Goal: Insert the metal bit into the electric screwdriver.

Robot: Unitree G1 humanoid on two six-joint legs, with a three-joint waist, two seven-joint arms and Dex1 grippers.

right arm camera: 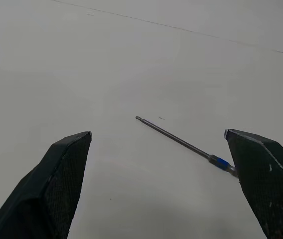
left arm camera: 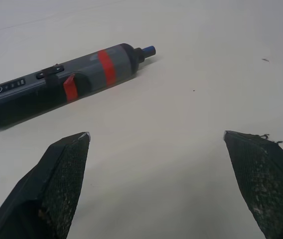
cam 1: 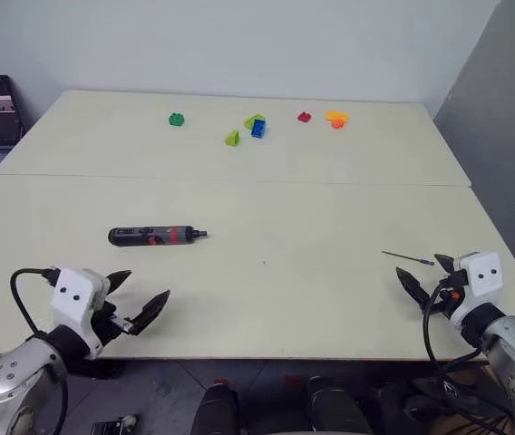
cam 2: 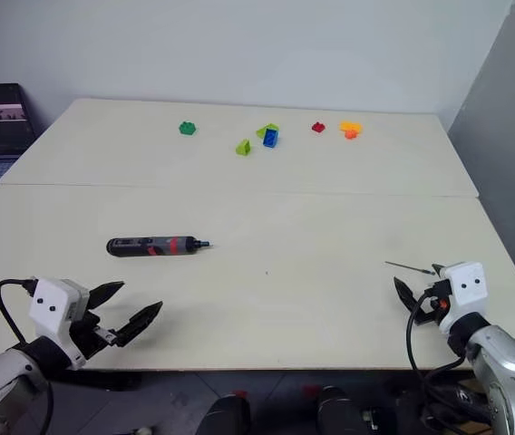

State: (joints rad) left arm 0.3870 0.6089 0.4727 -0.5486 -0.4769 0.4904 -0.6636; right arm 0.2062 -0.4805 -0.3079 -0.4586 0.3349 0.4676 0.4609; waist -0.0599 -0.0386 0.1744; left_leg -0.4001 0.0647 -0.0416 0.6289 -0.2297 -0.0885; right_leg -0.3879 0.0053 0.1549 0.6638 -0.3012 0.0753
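The electric screwdriver (cam 1: 155,236) lies flat on the cream table, left of centre, its narrow nose pointing right; in the left wrist view the screwdriver (left arm camera: 62,84) shows red bands on a dark body. My left gripper (cam 1: 137,295) stands open near the table's front edge, just in front of the tool and apart from it. The metal bit (cam 1: 408,258), a thin dark rod, lies on the table at the right; the bit (right arm camera: 179,141) has a small blue band near one end. My right gripper (cam 1: 425,276) is open just in front of that end, nothing between its fingers.
Several small toy bricks lie at the far side: a green one (cam 1: 177,119), a green and blue cluster (cam 1: 255,126), a red one (cam 1: 305,117), an orange one (cam 1: 336,118). A seam (cam 1: 239,179) crosses the table. A grey wall (cam 1: 511,136) bounds the right.
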